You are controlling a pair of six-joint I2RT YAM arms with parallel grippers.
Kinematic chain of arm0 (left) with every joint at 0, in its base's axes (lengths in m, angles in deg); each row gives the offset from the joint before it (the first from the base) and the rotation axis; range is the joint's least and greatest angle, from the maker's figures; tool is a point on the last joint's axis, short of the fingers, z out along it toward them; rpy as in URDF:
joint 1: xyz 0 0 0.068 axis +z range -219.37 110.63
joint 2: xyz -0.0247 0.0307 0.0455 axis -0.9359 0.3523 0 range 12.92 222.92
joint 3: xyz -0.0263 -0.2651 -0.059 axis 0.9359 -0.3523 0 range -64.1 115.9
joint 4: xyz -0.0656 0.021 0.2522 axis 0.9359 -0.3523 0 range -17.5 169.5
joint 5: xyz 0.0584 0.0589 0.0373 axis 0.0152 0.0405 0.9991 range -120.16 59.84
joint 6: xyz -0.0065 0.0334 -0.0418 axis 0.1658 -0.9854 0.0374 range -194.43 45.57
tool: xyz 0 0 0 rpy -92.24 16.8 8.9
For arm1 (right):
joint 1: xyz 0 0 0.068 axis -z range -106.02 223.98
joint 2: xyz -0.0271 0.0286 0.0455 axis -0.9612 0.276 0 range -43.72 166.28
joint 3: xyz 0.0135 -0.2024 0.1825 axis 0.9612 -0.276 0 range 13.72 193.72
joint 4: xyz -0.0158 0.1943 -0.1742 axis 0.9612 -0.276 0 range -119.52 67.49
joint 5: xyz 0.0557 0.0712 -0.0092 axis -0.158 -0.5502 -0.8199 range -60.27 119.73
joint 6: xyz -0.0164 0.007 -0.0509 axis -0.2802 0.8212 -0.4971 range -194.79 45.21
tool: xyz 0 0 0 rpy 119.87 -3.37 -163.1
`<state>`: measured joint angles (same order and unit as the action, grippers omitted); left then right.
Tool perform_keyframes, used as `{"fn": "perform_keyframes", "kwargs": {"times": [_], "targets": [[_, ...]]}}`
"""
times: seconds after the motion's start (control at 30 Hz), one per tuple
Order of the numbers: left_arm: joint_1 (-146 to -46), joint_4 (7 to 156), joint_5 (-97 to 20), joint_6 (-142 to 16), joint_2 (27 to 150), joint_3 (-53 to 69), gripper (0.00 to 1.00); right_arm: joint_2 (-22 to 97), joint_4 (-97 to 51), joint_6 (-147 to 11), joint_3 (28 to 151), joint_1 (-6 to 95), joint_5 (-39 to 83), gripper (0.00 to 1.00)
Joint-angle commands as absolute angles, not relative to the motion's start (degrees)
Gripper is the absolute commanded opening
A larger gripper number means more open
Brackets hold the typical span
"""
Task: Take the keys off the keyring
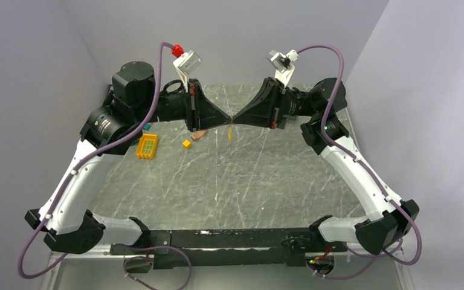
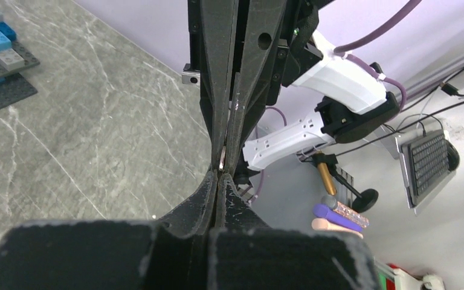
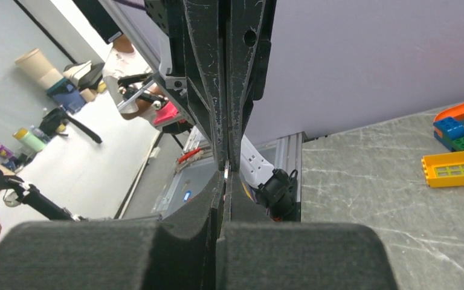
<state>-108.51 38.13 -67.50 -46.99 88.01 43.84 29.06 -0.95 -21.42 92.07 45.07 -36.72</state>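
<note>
My left gripper (image 1: 226, 121) and right gripper (image 1: 238, 121) meet tip to tip above the back middle of the table. Both are shut. A thin sliver of grey metal, the keyring (image 2: 222, 162), shows pinched between the two sets of tips; it also glints in the right wrist view (image 3: 226, 172). A tiny flat yellow key (image 1: 230, 133) hangs just below the meeting tips. In the left wrist view my left gripper (image 2: 220, 179) faces the right one head-on, and my right gripper (image 3: 225, 177) does the same. The key is hidden in both wrist views.
An orange-yellow studded brick (image 1: 147, 146), a small yellow cube (image 1: 186, 144) and a tan piece (image 1: 199, 135) lie left of the grippers. A grey baseplate with blue bricks (image 2: 0, 66) shows in the left wrist view. Walls close in on three sides.
</note>
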Motion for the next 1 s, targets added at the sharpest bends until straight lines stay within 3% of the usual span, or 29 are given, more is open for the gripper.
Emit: {"fn": "perform_keyframes", "kwargs": {"times": [0.0,0.67,0.97], "targets": [[-110.06,42.94,-59.77,-45.35,87.53,43.5,0.0,28.35,7.13,-18.45,91.72,43.82,-33.19,0.0],[-115.47,55.63,-37.19,-37.44,80.84,32.29,0.0,31.7,33.24,0.8,87.17,43.57,-25.02,0.0],[-119.46,56.67,-30.34,-39.39,82.59,34.5,0.0,35.75,46.88,11.81,87.02,43.58,-20.28,0.0]]}}
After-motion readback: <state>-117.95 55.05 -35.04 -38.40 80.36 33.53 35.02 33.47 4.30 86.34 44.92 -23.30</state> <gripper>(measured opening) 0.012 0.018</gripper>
